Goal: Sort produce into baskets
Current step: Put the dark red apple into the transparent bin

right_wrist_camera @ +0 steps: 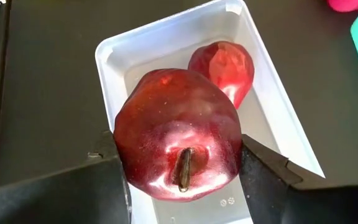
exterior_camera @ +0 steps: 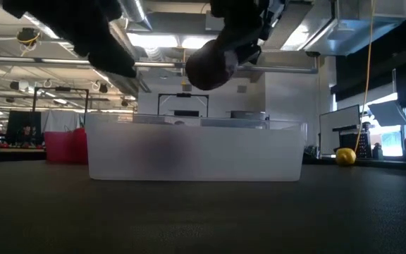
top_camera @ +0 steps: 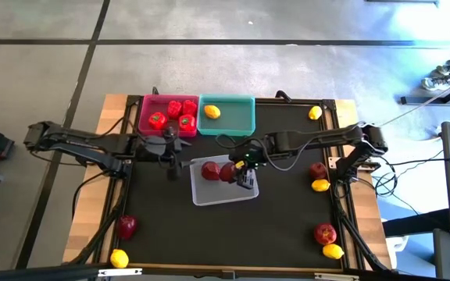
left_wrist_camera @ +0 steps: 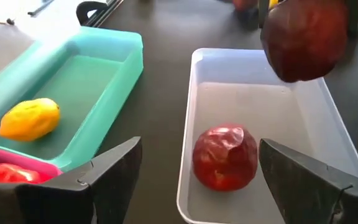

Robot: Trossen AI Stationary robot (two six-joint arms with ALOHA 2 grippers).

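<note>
- The counter (top_camera: 287,226) fills the frame's middle; the clear basket (top_camera: 209,197) sits at its centre, below the pink basket (top_camera: 148,105) and teal basket (top_camera: 244,117).
- The right gripper (right_wrist_camera: 180,163) is clamped partway on a dark red apple (right_wrist_camera: 178,134), held above the clear basket where another apple (right_wrist_camera: 224,62) lies.
- The left gripper (left_wrist_camera: 197,174), wide open and empty, hovers left of centre.
- The apple looks rigid, glossy, likely slippery; grip across its widest middle.
</note>
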